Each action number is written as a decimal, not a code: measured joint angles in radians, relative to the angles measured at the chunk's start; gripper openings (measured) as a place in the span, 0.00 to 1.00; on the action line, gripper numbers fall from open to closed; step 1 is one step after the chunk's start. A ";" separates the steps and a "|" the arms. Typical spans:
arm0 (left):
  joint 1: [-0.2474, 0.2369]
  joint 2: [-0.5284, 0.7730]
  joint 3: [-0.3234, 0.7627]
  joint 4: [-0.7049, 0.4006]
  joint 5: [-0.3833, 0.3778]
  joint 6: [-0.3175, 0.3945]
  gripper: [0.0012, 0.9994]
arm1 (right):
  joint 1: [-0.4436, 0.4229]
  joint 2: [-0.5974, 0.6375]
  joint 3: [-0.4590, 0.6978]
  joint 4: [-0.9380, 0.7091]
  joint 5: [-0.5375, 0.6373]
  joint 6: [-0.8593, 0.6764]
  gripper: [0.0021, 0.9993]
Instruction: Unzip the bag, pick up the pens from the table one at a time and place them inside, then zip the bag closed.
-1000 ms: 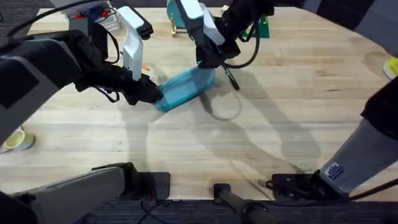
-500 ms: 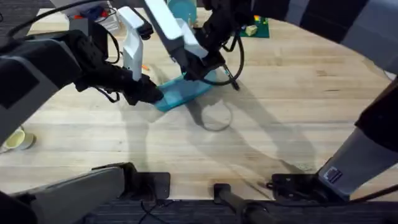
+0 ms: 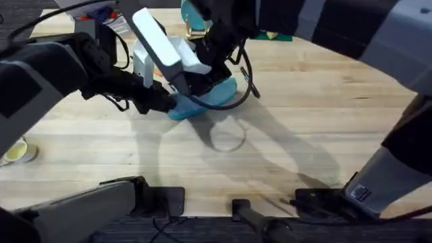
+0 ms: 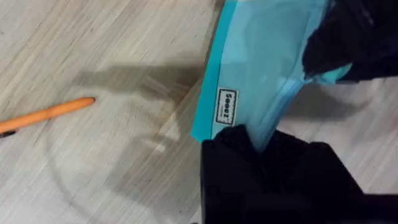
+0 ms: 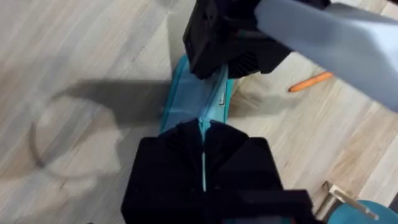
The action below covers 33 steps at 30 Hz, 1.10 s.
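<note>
My left gripper (image 3: 165,102) is clamped on the near end of the bag (image 3: 214,96), the blue fabric pinched between my black fingers (image 4: 249,155) close to its small label (image 4: 227,106). My right gripper (image 5: 204,163) has closed on the bag's top edge along the zipper line, reaching across from the far side. The bag is held up off the table (image 3: 304,121) by my left gripper, with my right gripper partway along its zipper. The orange pen (image 4: 50,112) lies on the wood near the bag's left end, apart from it. The black pen (image 3: 250,84) lies just past the bag's far end.
</note>
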 joint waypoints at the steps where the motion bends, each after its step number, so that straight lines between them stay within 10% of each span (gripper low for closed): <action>1: 0.000 0.000 0.000 0.000 0.000 0.000 0.04 | 0.002 0.000 0.000 0.004 0.002 0.000 0.03; 11: 0.001 0.000 0.000 0.002 0.000 0.000 0.04 | 0.017 0.000 0.000 0.027 0.007 0.001 0.05; 18: 0.000 0.000 0.000 0.010 0.001 0.000 0.04 | 0.052 -0.008 0.006 0.008 -0.020 0.001 0.97; 33: 0.000 0.000 0.000 0.010 0.001 0.000 0.04 | 0.018 -0.062 0.007 -0.126 0.026 0.117 1.00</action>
